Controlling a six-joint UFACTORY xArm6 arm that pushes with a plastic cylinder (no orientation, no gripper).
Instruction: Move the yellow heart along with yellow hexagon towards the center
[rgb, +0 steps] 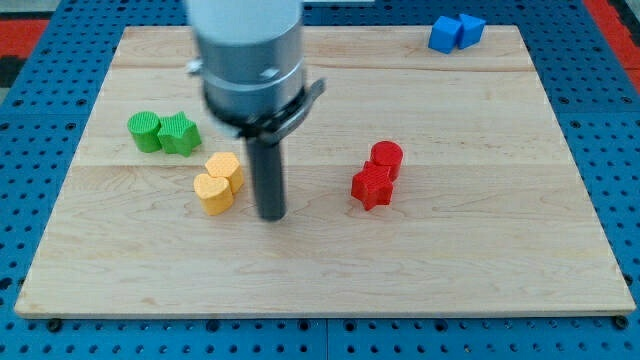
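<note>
Two yellow blocks sit touching each other left of the board's middle: a yellow hexagon (225, 169) above and a yellow heart (212, 193) just below and left of it. My tip (271, 214) stands on the board just right of the yellow heart, a small gap apart from both yellow blocks. The rod rises from there to the grey arm body (250, 60) at the view's top.
A green cylinder (145, 131) and a green star-like block (179, 134) sit together at the left. Two red blocks (377, 175) sit right of the middle. Two blue blocks (455, 32) sit at the top right corner of the wooden board (480, 250).
</note>
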